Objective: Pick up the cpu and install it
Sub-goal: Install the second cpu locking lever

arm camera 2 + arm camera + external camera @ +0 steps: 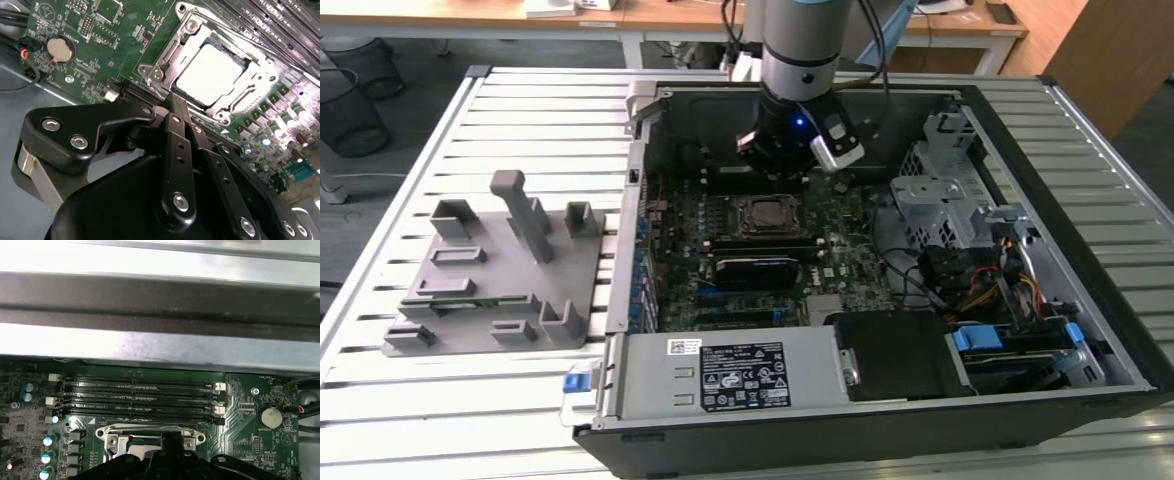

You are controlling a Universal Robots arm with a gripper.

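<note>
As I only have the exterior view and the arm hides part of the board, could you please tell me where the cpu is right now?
Observer: In the second wrist view the cpu lies flat inside the metal-framed socket, pale top up.
Operator: Thank you. Is the gripper covering it?
Observer: No. There the gripper ends at the socket's near edge, and the cpu's top is uncovered.
Operator: What lies beyond the socket?
Observer: In the first wrist view, a bank of dark memory slots runs between the socket and the case wall.
</note>
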